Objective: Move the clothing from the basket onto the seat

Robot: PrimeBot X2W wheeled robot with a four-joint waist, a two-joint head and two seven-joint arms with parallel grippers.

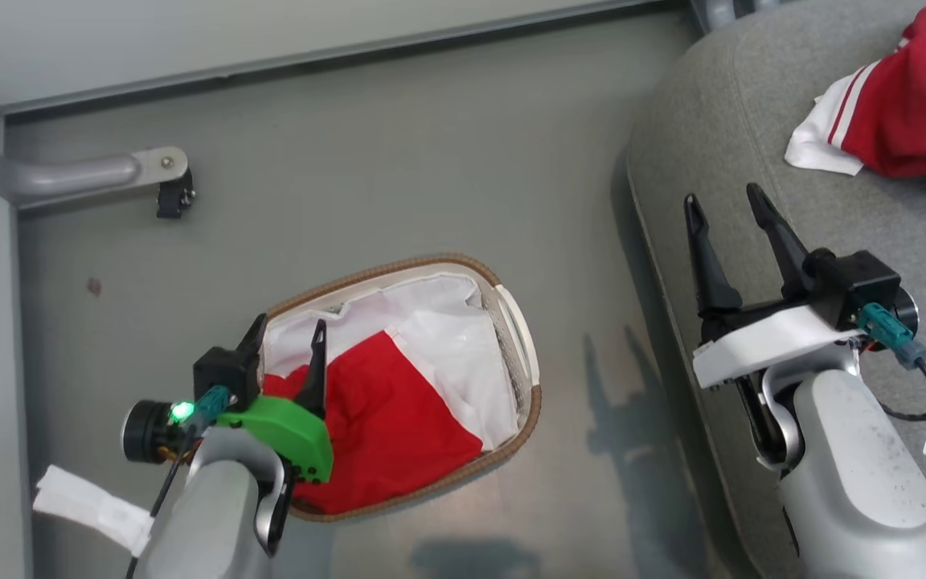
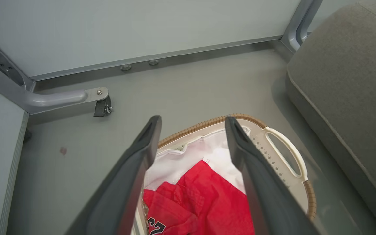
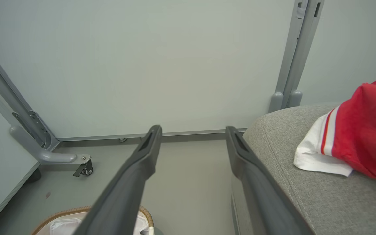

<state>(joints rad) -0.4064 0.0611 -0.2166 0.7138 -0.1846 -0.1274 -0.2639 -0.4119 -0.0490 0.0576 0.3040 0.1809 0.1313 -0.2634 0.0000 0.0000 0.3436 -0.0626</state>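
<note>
red garment: lies in the basket, crumpled, filling the near and left part of it. soft thin fabric with loose folds. my left wrist view shows a bit of lettering at its lower edge.
white cloth: joins the red along a straight seam, toward the basket's far right. i cannot tell sleeve from liner here.
basket: oval, brown woven rim, white lattice wall, upright on the floor.
second red garment: far right of the basket, bunched on the seat, with a white sleeve and red stripe trim at its left edge.
seat: grey cushion right of the basket, a strip of floor between them.
progress: my judgement is part done, with one garment on the seat and at least one left in the basket. i cannot see whether anything lies under it.
left gripper: at the basket's left end, over the red garment, fingers spread wide, holding nothing. contact with the fabric i cannot tell.
right gripper: well to the basket's right, over the seat's near edge, fingers spread wide, empty, apart from the second red garment.
next, as i judge it: lower the left gripper into the folds and pinch a thick bunch, since thin cloth may slip.
</note>
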